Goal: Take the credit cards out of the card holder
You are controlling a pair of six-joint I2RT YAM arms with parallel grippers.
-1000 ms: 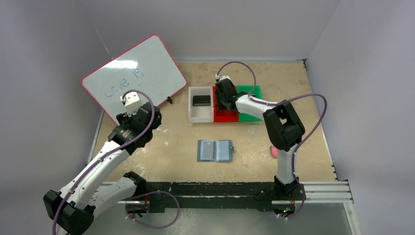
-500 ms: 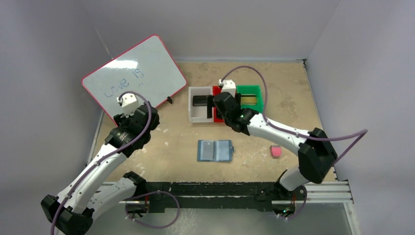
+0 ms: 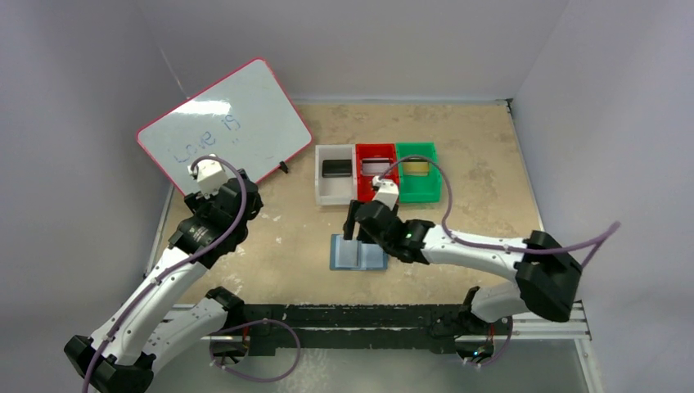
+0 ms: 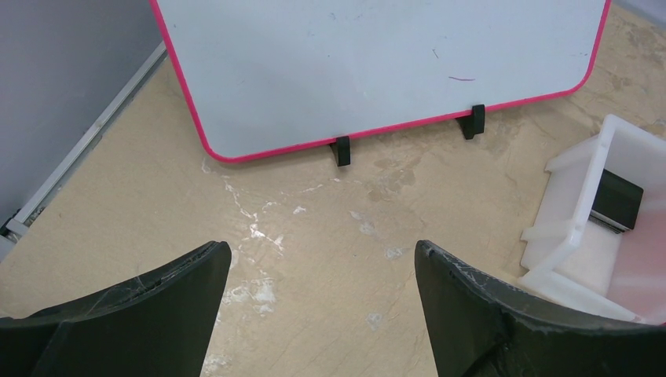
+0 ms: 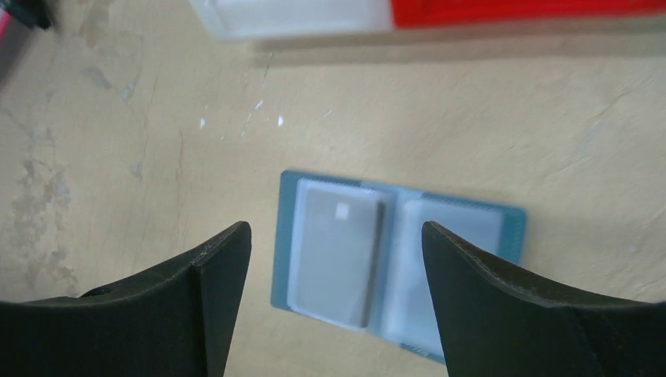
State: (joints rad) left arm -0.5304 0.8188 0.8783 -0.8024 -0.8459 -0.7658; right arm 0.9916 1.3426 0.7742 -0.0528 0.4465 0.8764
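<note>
**The card holder (image 3: 348,257) is laid open on the table (image 3: 483,164), just under the right gripper (image 5: 331,232).**
Right gripper and left gripper (image 4: 322,253) are spread wide, nothing grasped. The grey credit card (image 5: 338,259) in one pocket is judged thin, stiff, slippery; its edge should be pinched. "Love is" is read on the whiteboard (image 3: 225,127).

A pink-framed whiteboard (image 3: 225,123) stood propped just ahead of the left gripper (image 4: 322,251), and a white bin (image 3: 335,193), a red bin (image 3: 375,151) and a green bin (image 3: 419,192) sat side by side beyond the right gripper (image 5: 335,229).
</note>
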